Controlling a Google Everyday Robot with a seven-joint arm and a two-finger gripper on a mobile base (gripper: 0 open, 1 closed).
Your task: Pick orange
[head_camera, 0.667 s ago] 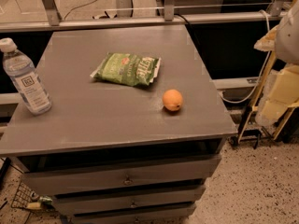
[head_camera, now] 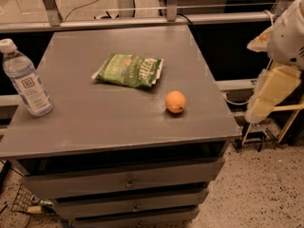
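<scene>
The orange [head_camera: 175,101] is a small round fruit resting on the grey table top [head_camera: 118,122] near its right front part. It sits just in front of and to the right of a green chip bag [head_camera: 129,71]. My gripper [head_camera: 267,96] hangs off the table's right edge, cream-coloured, below the white arm housing [head_camera: 289,32]. It is well to the right of the orange, well above table height, and touches nothing.
A clear water bottle [head_camera: 24,80] stands upright at the table's left edge. The table has drawers [head_camera: 128,182] below. Metal rails [head_camera: 142,20] run behind the table. A metal frame [head_camera: 285,122] stands on the speckled floor at the right.
The arm at the right has shifted slightly left toward the table. The orange, bag and bottle have not moved.
</scene>
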